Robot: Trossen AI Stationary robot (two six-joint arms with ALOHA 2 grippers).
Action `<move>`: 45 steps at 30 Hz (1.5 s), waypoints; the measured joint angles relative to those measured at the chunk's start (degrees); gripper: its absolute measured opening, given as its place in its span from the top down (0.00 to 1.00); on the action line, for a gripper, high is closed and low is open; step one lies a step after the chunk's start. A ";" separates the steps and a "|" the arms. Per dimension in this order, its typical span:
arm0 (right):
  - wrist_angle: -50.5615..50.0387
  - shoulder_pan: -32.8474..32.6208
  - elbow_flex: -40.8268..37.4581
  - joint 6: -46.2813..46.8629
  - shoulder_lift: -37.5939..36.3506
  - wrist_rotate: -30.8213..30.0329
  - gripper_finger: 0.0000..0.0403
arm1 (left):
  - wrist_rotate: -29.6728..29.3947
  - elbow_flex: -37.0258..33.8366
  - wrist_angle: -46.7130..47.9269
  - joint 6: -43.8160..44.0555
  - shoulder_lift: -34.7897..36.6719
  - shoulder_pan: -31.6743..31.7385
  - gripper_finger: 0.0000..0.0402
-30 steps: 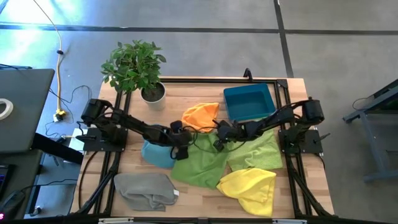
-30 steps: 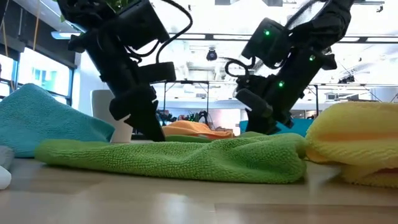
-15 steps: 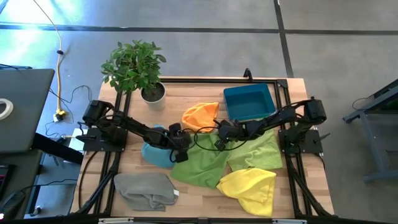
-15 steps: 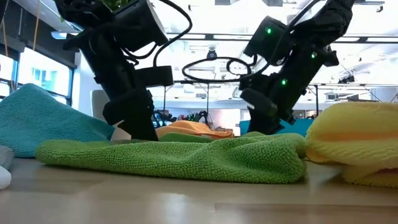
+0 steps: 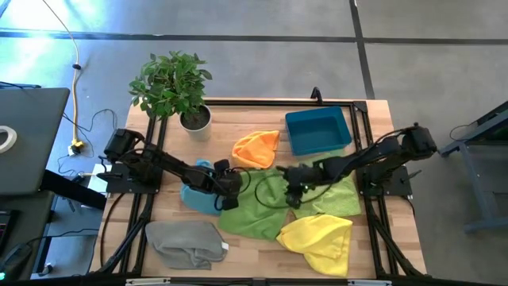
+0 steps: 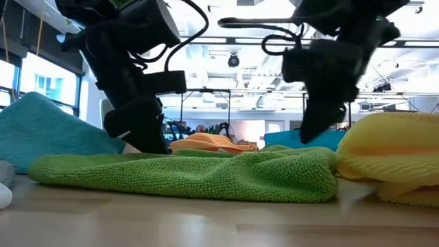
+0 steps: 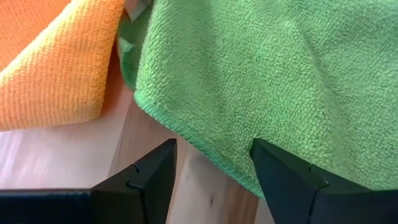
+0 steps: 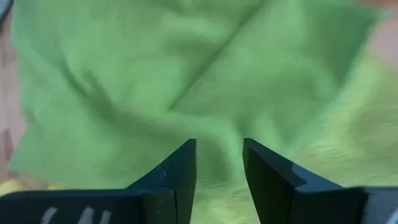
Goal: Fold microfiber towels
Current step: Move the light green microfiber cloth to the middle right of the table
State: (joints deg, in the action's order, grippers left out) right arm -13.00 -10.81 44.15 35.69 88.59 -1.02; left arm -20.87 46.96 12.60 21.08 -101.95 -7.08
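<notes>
Two grippers hover over the green towel (image 5: 258,208), which lies at the centre of the high view, long from lower left to upper right. The left gripper (image 5: 226,191), jaws wide and empty, stands at the towel's left edge and looks the nearer arm. The right gripper (image 5: 292,193) is above the middle, jaws parted with nothing between them. Only the left wrist view shows the hem directly ahead, beside the orange towel (image 7: 53,68); the right wrist view is blurred.

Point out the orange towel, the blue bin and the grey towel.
orange towel (image 5: 255,148), high view, middle of the cloth.
blue bin (image 5: 319,130), high view, its inside floor.
grey towel (image 5: 184,241), high view, middle of the crumpled cloth.
</notes>
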 joint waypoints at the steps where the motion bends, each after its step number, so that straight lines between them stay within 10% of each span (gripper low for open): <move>1: -0.64 -1.20 0.01 0.41 0.72 -0.02 0.69 | -0.06 -0.01 -0.03 -0.01 0.00 -0.12 0.50; 29: -9.65 -14.47 -0.05 12.42 -5.64 -13.49 0.69 | -0.69 -0.17 -0.21 -0.12 -0.05 -0.73 0.50; 45: -31.82 -15.52 -0.03 28.12 -2.57 -5.11 0.69 | -0.81 -0.02 1.42 1.33 0.04 -1.98 0.50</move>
State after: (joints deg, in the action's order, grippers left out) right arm -44.82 -26.33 44.12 63.81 86.02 -6.13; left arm -21.68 46.94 14.02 22.41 -101.91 -9.06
